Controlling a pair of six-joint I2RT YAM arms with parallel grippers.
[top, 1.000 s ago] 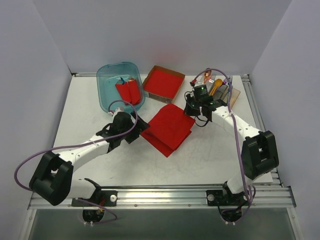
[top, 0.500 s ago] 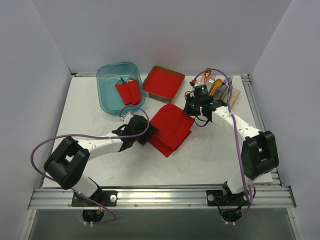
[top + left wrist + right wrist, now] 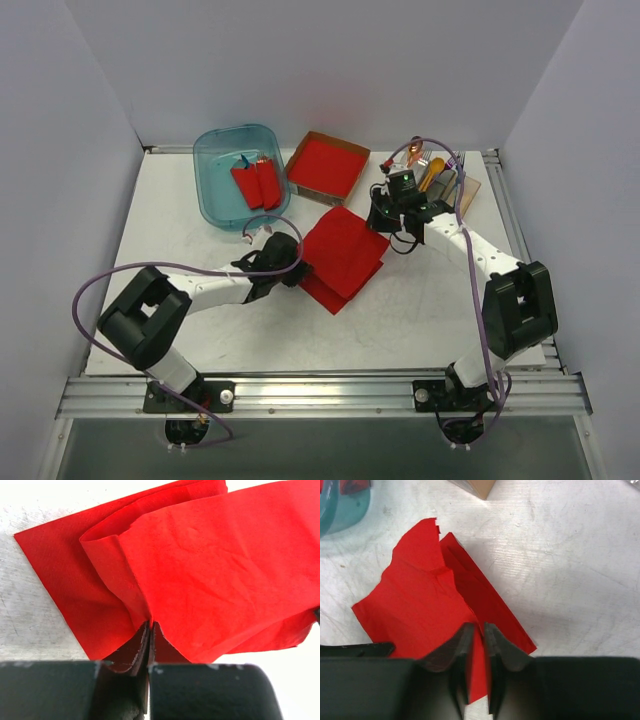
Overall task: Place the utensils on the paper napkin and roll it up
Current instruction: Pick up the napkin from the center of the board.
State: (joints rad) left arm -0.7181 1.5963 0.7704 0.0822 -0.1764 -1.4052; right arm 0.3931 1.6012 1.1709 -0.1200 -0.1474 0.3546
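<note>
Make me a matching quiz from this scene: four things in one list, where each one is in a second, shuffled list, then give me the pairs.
1. left gripper
2. rolled red bundles
3. utensils
4. red stack

A. in the cardboard box
B. at the far right corner of the table
C. pinching the paper napkin
D. in the blue tub

Pairs: 1-C, 2-D, 3-B, 4-A

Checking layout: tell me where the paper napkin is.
In the top view the paper napkin lies mid-table, just in front of the cardboard box, with the left gripper pinching its left edge and the right gripper at its far right corner.
</note>
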